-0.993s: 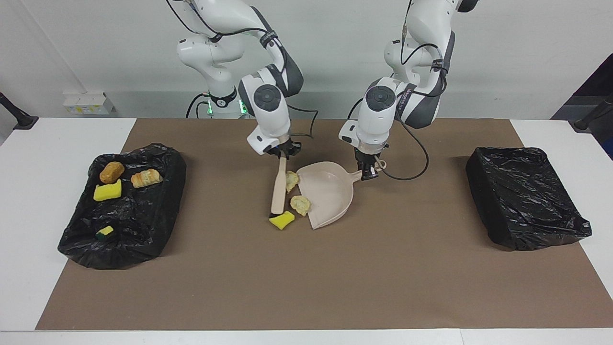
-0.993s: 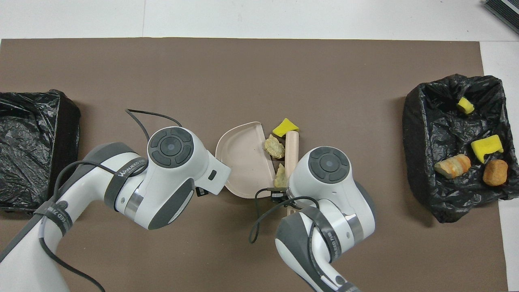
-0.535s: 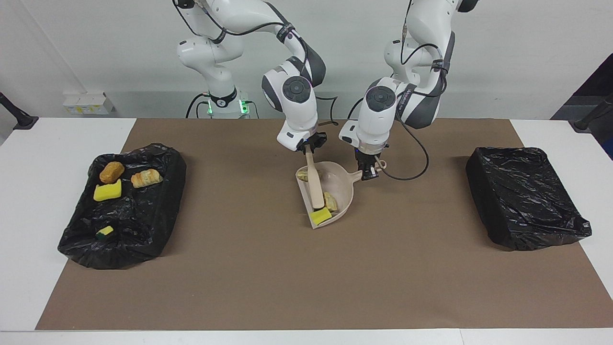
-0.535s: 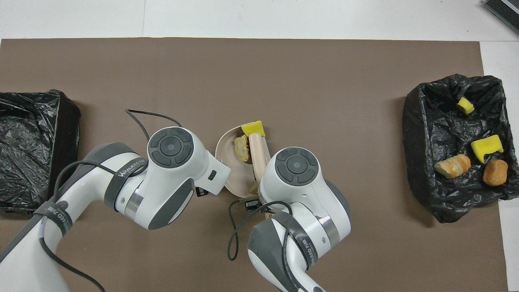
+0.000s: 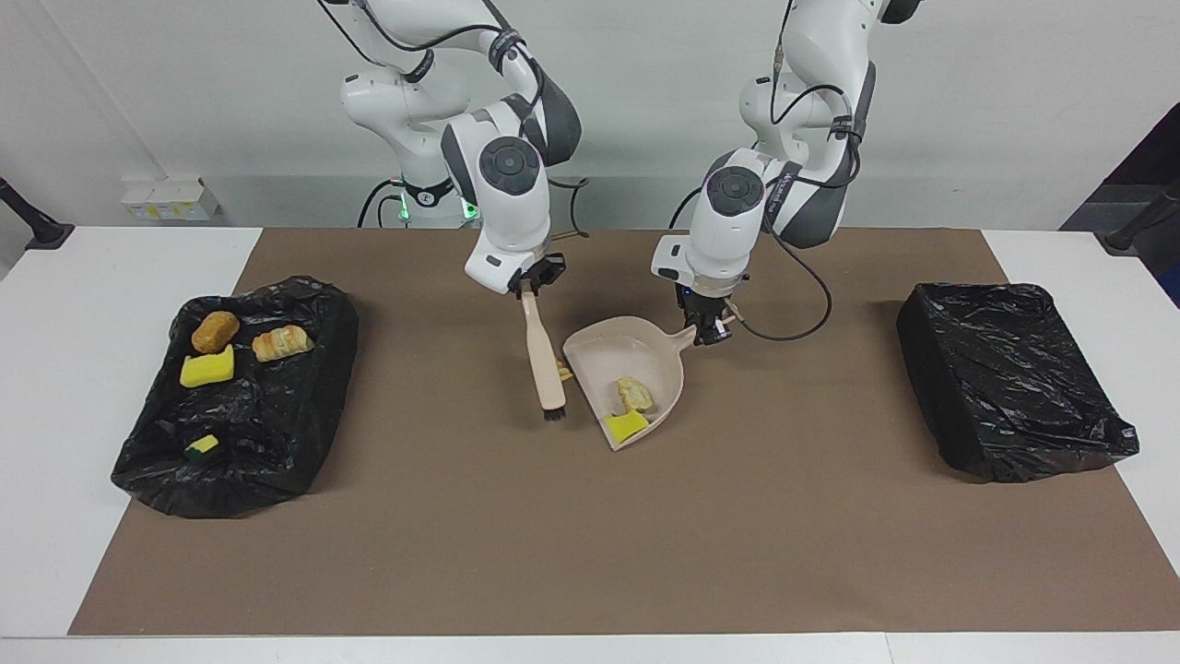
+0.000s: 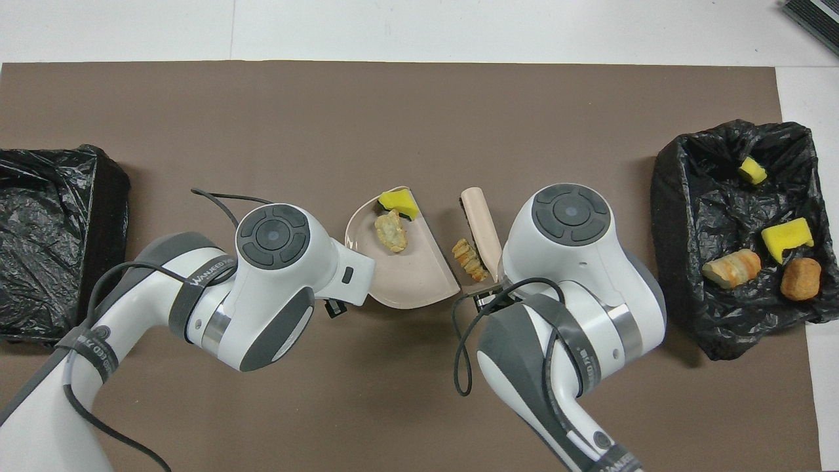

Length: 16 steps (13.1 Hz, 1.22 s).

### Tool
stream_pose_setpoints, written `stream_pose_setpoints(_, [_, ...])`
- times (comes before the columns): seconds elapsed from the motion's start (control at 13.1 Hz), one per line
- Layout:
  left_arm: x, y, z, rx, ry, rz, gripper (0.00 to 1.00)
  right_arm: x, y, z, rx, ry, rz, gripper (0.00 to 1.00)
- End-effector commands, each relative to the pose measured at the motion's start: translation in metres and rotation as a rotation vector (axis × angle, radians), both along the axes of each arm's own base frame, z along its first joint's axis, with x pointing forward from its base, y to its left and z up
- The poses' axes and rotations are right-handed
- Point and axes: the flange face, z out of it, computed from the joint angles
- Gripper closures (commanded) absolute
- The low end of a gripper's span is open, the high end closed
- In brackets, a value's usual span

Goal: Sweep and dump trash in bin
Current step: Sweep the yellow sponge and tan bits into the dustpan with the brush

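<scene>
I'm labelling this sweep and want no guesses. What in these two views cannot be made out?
- Overhead view: the left pincer on the dustpan handle, covered by its own wrist.
- Overhead view: the right pincer gripping the brush, covered by its wrist.
- Facing view: the beige chunk beside the brush, mostly hidden by it.
- Both views: the empty bin's inside, too dark.

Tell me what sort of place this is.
Most likely a robotics lab test bench, not a home: two Franka arms mounted at a white table covered by a brown mat, with a dustpan, a brush and bag-lined bins staged for a sweeping trial.
</scene>
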Motion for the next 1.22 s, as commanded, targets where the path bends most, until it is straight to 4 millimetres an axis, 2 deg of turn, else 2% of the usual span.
stream_pose_setpoints(0.0, [-0.003, 0.007, 0.005, -0.001, -0.02, 0.132, 1.0, 0.003, -0.026, -0.03, -0.036, -0.052, 0.07, 1.0])
stream_pose_setpoints(0.15, [-0.003, 0.006, 0.005, 0.0, -0.019, 0.129, 1.0, 0.0, -0.028, -0.05, -0.059, -0.068, 0.088, 1.0])
stream_pose_setpoints(0.31, [-0.006, 0.007, 0.002, 0.004, -0.013, 0.093, 1.0, -0.005, -0.014, -0.059, -0.062, -0.07, 0.068, 1.0])
stream_pose_setpoints(0.38, [-0.007, 0.008, 0.002, 0.005, -0.009, 0.028, 1.0, -0.01, 0.002, -0.062, -0.061, -0.069, 0.068, 1.0])
stream_pose_setpoints(0.53, [-0.008, 0.009, 0.001, 0.001, 0.004, -0.11, 1.0, -0.018, 0.028, -0.058, 0.011, -0.044, 0.053, 1.0])
stream_pose_setpoints(0.61, [-0.01, 0.01, 0.0, 0.008, 0.017, -0.128, 1.0, -0.024, 0.047, -0.054, 0.061, -0.028, 0.047, 1.0])
stream_pose_setpoints(0.76, [-0.014, 0.013, -0.001, 0.02, 0.025, -0.151, 1.0, -0.024, 0.079, -0.04, 0.153, -0.013, 0.02, 1.0])
stream_pose_setpoints(0.84, [-0.016, 0.014, -0.003, 0.022, 0.03, -0.152, 1.0, -0.019, 0.086, -0.036, 0.177, -0.013, 0.012, 1.0])
stream_pose_setpoints(0.99, [-0.017, 0.014, -0.002, 0.023, 0.025, -0.152, 1.0, -0.015, 0.085, -0.025, 0.184, -0.013, 0.008, 1.0])
stream_pose_setpoints(1.15, [-0.016, 0.015, -0.002, 0.022, 0.024, -0.148, 1.0, -0.017, 0.068, -0.008, 0.161, 0.009, -0.004, 1.0])
